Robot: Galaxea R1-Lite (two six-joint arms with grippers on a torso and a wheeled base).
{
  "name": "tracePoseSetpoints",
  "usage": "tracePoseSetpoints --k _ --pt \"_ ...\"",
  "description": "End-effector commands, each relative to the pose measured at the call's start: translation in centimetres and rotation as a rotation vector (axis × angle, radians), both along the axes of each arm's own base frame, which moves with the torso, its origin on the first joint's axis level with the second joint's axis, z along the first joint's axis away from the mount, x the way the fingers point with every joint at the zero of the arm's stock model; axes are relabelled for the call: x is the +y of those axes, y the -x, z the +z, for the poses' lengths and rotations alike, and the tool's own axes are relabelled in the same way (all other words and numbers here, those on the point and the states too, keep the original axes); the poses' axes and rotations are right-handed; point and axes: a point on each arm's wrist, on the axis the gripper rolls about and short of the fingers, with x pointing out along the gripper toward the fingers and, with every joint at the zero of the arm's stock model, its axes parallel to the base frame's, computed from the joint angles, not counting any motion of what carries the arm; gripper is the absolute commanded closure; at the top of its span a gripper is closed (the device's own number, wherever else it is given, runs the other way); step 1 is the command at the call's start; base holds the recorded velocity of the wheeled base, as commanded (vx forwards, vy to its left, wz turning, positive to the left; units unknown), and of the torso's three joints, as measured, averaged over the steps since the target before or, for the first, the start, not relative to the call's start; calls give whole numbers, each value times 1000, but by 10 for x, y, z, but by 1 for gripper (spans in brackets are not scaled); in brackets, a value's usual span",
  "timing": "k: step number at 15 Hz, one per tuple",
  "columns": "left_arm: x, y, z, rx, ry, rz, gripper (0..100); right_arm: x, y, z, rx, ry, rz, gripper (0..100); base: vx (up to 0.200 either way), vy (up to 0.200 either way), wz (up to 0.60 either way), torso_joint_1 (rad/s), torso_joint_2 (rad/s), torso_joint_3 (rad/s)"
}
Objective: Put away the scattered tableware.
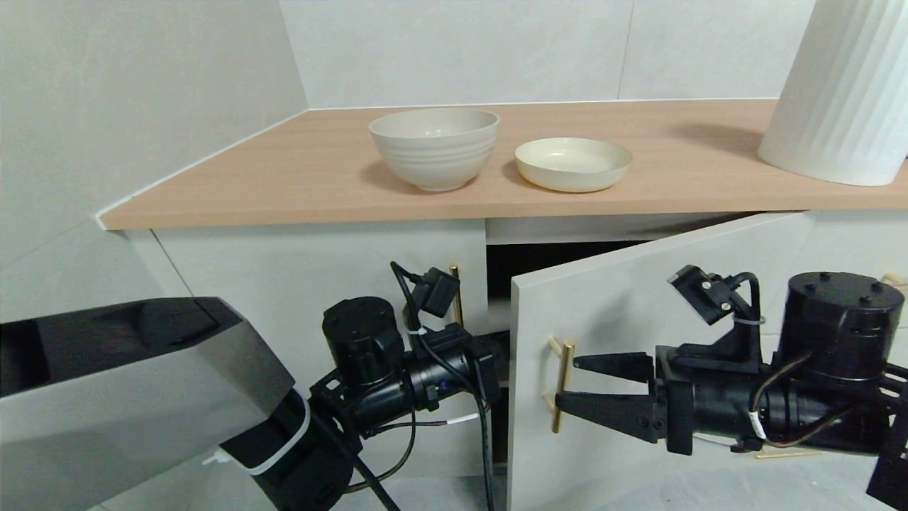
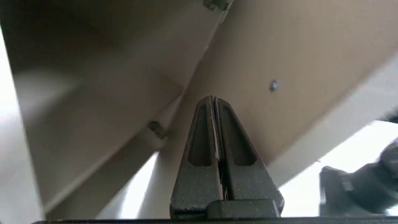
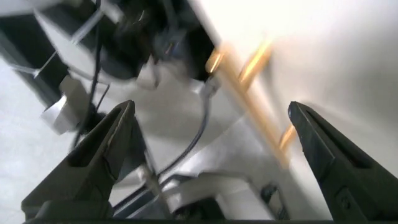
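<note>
right gripper [image 1: 567, 382] [image 3: 210, 109]: open, its two fingers spread wide and holding nothing; it points toward 9 o'clock in the head view, low in front of the cabinet.
handle [image 1: 560, 419] [image 3: 249, 102]: a brass bar just ahead of the right gripper's fingertips, long axis upright from about 12 to 6 o'clock. Contact cannot be judged.
cabinet door [image 1: 610, 298]: white, carrying that handle and standing partly swung out, with a dark gap at its 9 o'clock edge.
left gripper [image 2: 214, 106]: fingers pressed together on nothing, aimed into the cabinet interior beside pale panels.
worktop [image 1: 284, 177]: a wooden surface above the cabinet, at 12 o'clock from both arms.
bowl [image 1: 434, 145]: deep, cream, upright with its mouth facing up; round, so no long axis. It stands on the worktop at 11 o'clock from the right gripper.
dish [image 1: 573, 163]: shallow, cream, mouth up, near the bowl at its 3 o'clock, apart from it.
ribbed container [image 1: 837, 92]: white, upright, at the worktop's 3 o'clock end.
</note>
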Motion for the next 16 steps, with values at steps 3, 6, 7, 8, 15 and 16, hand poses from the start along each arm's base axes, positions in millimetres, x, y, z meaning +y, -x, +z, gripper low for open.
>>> tracePoseSetpoints --k 3,6,7,8,15,16 --pt "-7 -13 17 -78 -33 9 100 -32 45 24 15 48 -105 0 0 0 0 0 0 0" --pt "-4 -5 36 -80 -39 1 100 -32 54 19 -26 205 -278 0 0 0 0 0 0 0" --pt "-4 -1 40 -77 -42 -4 100 -26 59 18 -37 226 -302 0 0 0 0 0 0 0" --pt "-6 2 40 -78 -51 -13 100 -22 63 16 -39 240 -304 0 0 0 0 0 0 0" --pt "-20 15 29 -82 -88 -67 100 -20 70 12 -35 254 -282 0 0 0 0 0 0 0" --pt "-22 16 27 -77 -90 -72 100 -20 70 12 -35 254 -282 0 0 0 0 0 0 0"
